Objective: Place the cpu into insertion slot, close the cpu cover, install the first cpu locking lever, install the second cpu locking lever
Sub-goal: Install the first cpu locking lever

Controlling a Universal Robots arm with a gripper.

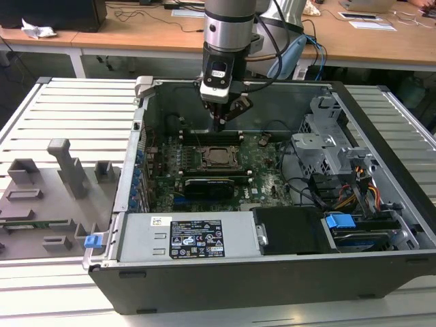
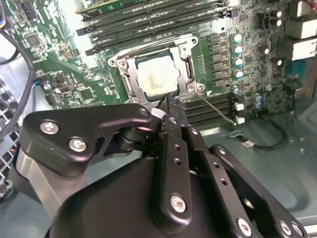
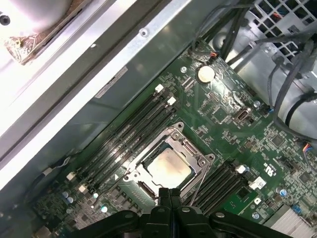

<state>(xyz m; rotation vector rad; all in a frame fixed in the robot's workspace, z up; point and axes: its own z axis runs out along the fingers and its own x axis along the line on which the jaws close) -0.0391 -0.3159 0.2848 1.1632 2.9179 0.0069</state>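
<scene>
The cpu lies flat in the insertion slot, silvery-beige top up. The cpu cover lies closed around it, its window framing the chip. One thin wire locking lever angles away from a socket corner, off the board. A second lever runs along the socket's edge by the memory slots. My gripper hangs shut and holding nothing, just above the socket's edge. In the first wrist view the cpu and cover sit just beyond my gripper. In the exterior view my gripper hovers over the cpu.
Long black memory slots flank the socket. A black expansion card lies beside it, the power supply beyond that. The drive cage and cables fill the exterior view's right. A grey fixture tray sits outside the case.
</scene>
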